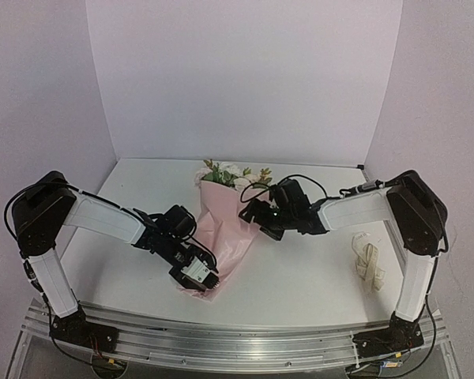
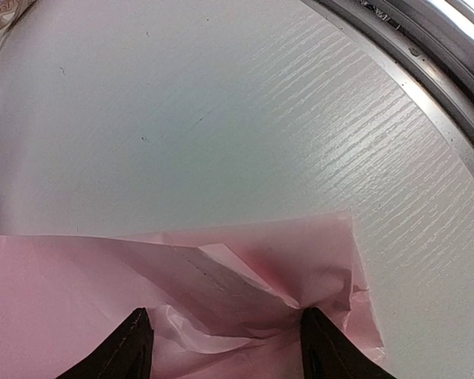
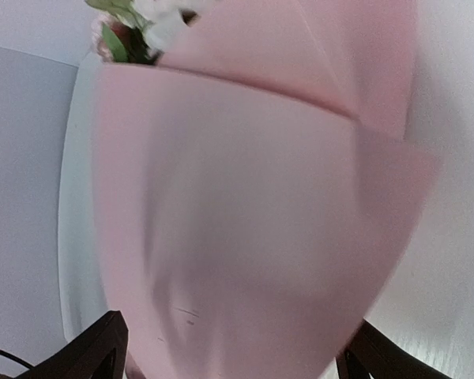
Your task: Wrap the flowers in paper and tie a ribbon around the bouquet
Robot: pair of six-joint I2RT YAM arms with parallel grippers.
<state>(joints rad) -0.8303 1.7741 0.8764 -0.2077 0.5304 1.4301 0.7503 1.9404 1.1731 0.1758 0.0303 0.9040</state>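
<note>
The left tool (image 2: 229, 347) straddled the crumpled narrow end of the thin light pink wrapping paper (image 2: 103, 292), its fingers standing apart on either side; whether they pinched the sheet could not be told. The right tool (image 3: 235, 328) gaped wide, just short of the cone's broad middle. The tapering pink bouquet (image 1: 221, 229) lay mid-way across the white tabletop (image 1: 300, 268), its pale pink and white blooms (image 1: 231, 174) towards the far wall. A cream fabric ribbon (image 1: 367, 264) sat well apart, beside the right arm.
</note>
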